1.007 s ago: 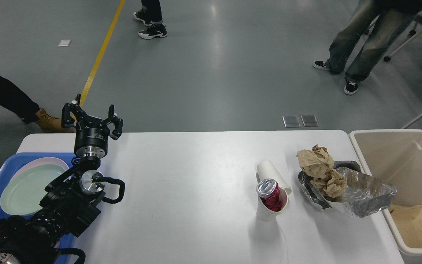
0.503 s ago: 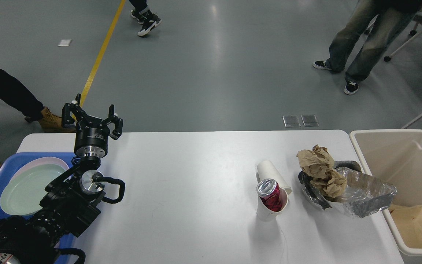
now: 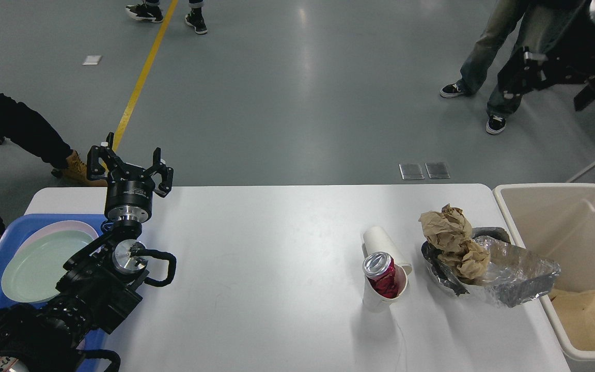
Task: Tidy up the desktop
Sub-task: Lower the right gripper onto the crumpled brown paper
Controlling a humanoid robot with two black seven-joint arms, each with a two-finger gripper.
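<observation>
The white desktop [image 3: 266, 268] fills the lower view. At its right, a red can [image 3: 381, 279] stands in an upright white paper cup [image 3: 377, 302], with a second paper cup [image 3: 380, 242] lying on its side just behind. Crumpled brown paper [image 3: 452, 240] rests on a crushed foil tray [image 3: 519, 276] near the right edge. My left gripper [image 3: 131, 160] is held above the far left corner, fingers spread and holding nothing. My right gripper [image 3: 517, 77] shows small and dark at the top right, high above the floor.
A beige bin [image 3: 545, 192] stands beside the desktop's right end with brown paper inside. A blue tray [image 3: 44, 219] at the left holds a pale green plate [image 3: 39, 263]. People stand on the floor beyond the far edge.
My right arm has come into view at the top right. The people behind the table have shifted. My left arm and the items on the desktop have not moved.
</observation>
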